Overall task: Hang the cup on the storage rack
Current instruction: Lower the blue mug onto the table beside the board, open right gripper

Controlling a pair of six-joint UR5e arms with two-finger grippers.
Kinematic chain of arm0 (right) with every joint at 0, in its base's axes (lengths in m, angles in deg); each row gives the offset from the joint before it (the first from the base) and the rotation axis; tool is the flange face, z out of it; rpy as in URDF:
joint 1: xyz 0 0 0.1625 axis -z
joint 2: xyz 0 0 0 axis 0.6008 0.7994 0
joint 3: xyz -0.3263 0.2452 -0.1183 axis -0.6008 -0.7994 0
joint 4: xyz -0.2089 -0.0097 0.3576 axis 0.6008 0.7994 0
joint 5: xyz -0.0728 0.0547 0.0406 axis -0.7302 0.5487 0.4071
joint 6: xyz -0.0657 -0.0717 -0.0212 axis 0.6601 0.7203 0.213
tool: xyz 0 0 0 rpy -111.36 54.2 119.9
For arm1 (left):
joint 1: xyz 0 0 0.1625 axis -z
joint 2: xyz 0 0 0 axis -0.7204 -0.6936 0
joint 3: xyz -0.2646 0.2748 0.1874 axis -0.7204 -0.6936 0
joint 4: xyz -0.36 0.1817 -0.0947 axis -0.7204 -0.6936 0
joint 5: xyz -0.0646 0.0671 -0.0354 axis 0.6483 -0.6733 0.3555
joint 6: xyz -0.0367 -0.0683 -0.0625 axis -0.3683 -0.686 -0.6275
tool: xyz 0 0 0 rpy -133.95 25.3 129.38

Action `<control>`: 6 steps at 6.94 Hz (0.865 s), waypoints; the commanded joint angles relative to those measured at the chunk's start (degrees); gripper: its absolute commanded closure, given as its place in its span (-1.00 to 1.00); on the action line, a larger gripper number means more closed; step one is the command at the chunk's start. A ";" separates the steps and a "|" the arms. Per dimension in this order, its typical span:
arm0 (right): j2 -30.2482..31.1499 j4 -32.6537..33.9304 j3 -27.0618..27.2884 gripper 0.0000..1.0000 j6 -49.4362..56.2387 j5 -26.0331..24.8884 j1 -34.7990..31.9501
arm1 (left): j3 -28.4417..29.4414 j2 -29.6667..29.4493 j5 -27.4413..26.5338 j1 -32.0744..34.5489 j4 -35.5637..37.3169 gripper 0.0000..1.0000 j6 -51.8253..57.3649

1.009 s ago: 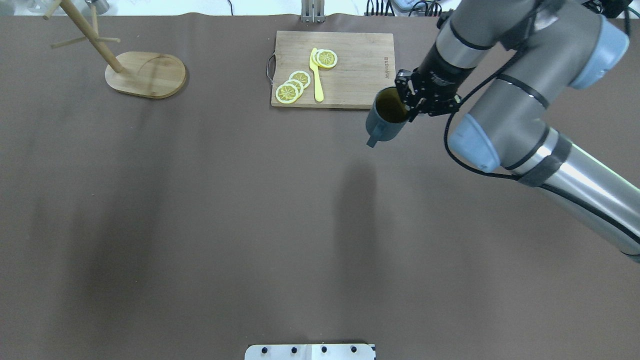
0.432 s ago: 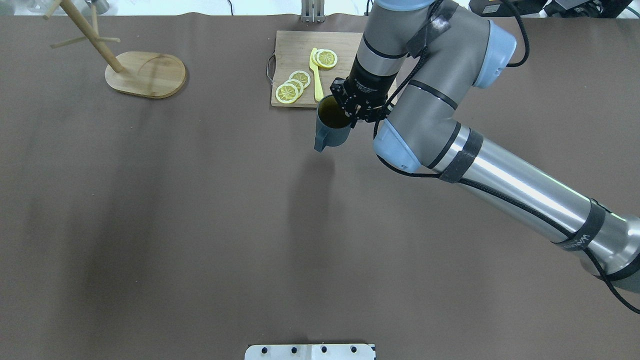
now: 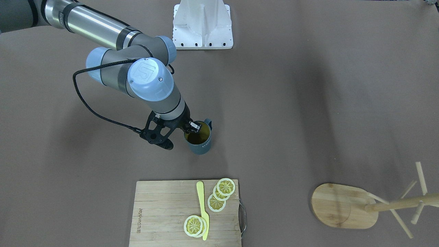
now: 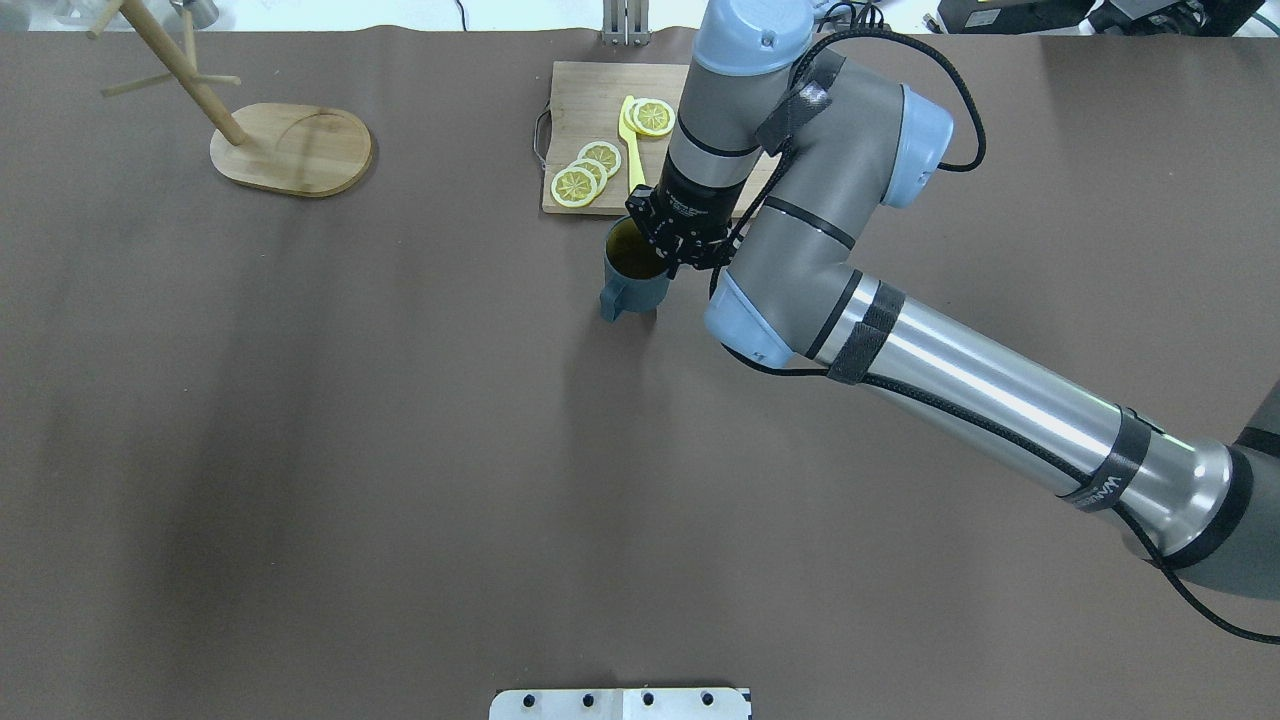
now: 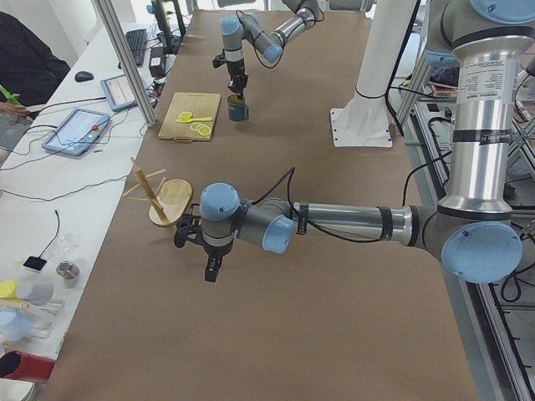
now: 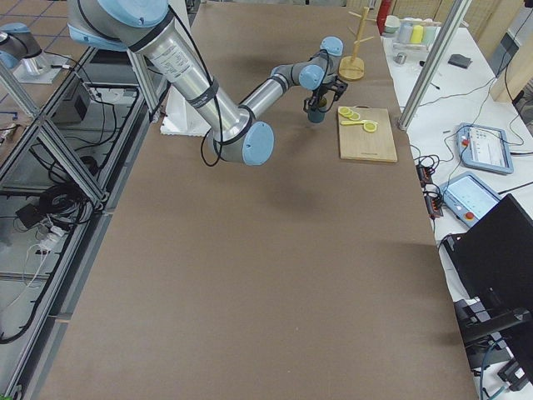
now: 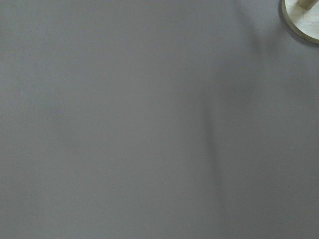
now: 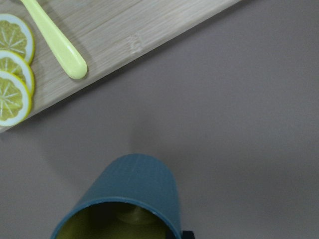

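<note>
The dark slate-blue cup [image 4: 630, 278], yellowish-green inside, hangs upright from my right gripper [image 4: 666, 254], which is shut on its rim. It is held over the table just in front of the cutting board, with its handle toward the robot. It also shows in the front view [image 3: 200, 141] and the right wrist view [image 8: 130, 196]. The storage rack [image 4: 290, 150], a wooden mug tree with an oval base, stands at the far left, far from the cup. My left gripper [image 5: 211, 269] shows only in the exterior left view, hovering near the rack; I cannot tell if it is open or shut.
A bamboo cutting board [image 4: 590, 100] with lemon slices [image 4: 585, 172] and a yellow knife [image 4: 632, 150] lies at the back centre, partly under my right arm. A white mount plate [image 4: 620, 703] sits at the near edge. The rack's base edge shows in the left wrist view [image 7: 305, 21].
My right arm has carried the cup leftward, from the board's right front corner to in front of its left half. The rack and board have not moved.
</note>
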State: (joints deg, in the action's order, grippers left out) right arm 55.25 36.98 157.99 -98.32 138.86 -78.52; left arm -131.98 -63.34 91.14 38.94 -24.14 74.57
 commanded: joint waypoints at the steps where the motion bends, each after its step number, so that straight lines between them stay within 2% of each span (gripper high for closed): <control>1: -0.07 -0.19 -0.59 1.00 -0.15 -0.48 0.90 | 0.09 -0.06 -0.07 -0.04 0.06 -0.98 -0.01; 2: -0.16 -0.27 -0.68 1.00 -1.11 -2.57 1.51 | 0.09 -0.41 -0.07 -0.04 0.06 -0.98 -0.18; 4: -0.07 -0.45 -0.94 1.00 -1.21 -2.94 1.96 | 0.53 -0.85 -0.07 -0.04 0.15 -0.98 -0.09; 5: -0.16 -0.54 -0.94 0.75 -1.21 -2.94 1.96 | 0.44 -1.03 0.02 -0.04 0.06 -0.98 -0.18; 6: -0.33 -0.63 -0.85 -0.98 -1.12 -4.08 2.57 | 0.35 -1.03 0.02 -0.04 0.06 -0.98 -0.18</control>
State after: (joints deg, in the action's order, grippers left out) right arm 55.07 36.47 157.10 -99.49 135.70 -76.46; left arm -131.57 -64.27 91.13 38.91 -24.05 74.41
